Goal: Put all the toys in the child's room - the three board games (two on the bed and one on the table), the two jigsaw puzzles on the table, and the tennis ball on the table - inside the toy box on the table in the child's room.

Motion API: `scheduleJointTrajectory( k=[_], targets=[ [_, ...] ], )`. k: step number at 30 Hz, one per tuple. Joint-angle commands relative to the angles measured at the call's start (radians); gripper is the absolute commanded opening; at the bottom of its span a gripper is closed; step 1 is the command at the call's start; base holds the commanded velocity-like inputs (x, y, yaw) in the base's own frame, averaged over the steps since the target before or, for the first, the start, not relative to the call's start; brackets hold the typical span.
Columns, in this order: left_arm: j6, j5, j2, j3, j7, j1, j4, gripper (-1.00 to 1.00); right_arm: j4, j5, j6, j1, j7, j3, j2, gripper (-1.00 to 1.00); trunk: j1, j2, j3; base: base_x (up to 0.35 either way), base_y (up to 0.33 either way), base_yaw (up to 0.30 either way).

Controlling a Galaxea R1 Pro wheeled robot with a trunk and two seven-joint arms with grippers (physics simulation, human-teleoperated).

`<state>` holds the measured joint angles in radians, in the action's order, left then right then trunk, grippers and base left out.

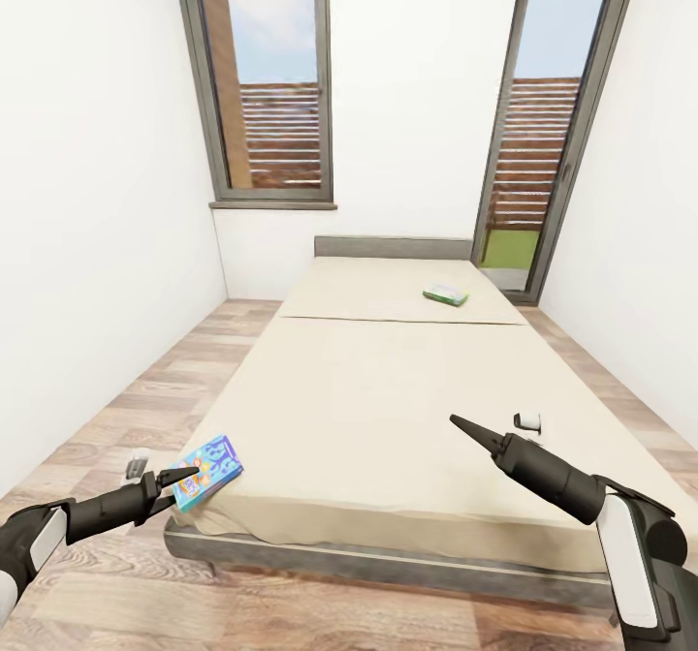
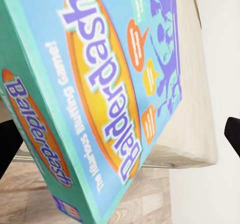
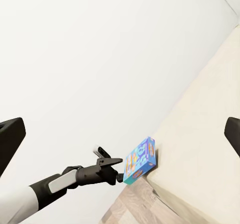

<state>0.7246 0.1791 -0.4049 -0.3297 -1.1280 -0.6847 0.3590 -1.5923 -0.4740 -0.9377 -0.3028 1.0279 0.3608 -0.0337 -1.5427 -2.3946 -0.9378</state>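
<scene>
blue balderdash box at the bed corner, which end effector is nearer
Left. The left end effector is at the blue Balderdash box, open at its edge; the right end effector hovers over the bed, well away.

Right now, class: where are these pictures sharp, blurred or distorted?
Head view: even daylight, wide-angle bend in the windows. Left wrist view: the blue board game looms close, its lettering soft. Right wrist view: blank white wall, no glare.

Left hand (image 3: 119, 170) open by small blue board game (image 3: 139, 160) at near corner of beige bed (image 3: 200, 149), box tilting off mattress edge; wood-plank floor (image 3: 131, 208) showing below, white wall (image 3: 90, 64) spanning behind.
</scene>
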Motion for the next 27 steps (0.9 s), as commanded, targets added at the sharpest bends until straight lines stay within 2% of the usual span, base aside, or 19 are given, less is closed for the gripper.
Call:
scheduleJointTrajectory(
  k=[1,3,4,16,21,27],
  targets=[
    [0.002,0.008,0.0,-0.006,-0.002,-0.001,0.0,1.0,0.0,0.0,-0.004,-0.001,0.003,0.001,0.0,1.0,0.0,0.0,-0.001,0.0,0.0,0.0],
    [0.002,0.008,0.0,-0.006,-0.002,-0.001,0.0,1.0,0.0,0.0,-0.004,-0.001,0.003,0.001,0.0,1.0,0.0,0.0,-0.001,0.0,0.0,0.0],
    [0.002,0.008,0.0,-0.006,-0.003,-0.001,0.0,-1.0,0.0,0.0,-0.004,-0.001,0.003,0.001,0.0,1.0,0.0,0.0,-0.001,0.0,0.0,0.0],
    [0.004,0.011,-0.001,-0.007,-0.01,-0.001,0.0,-1.0,0.0,0.0,-0.004,-0.001,0.003,0.001,0.0,1.0,0.0,0.0,-0.001,0.0,0.0,0.0],
    [0.009,0.033,-0.002,-0.006,-0.042,-0.001,0.0,-1.0,0.0,0.0,-0.004,-0.001,0.003,0.001,0.0,1.0,0.019,0.035,0.015,0.0,0.0,0.0],
    [0.019,0.038,-0.002,-0.006,-0.075,-0.001,0.0,-1.0,0.0,0.0,-0.004,-0.001,0.003,0.001,-0.001,1.0,0.042,0.077,0.034,0.0,0.0,0.0]
  ],
)
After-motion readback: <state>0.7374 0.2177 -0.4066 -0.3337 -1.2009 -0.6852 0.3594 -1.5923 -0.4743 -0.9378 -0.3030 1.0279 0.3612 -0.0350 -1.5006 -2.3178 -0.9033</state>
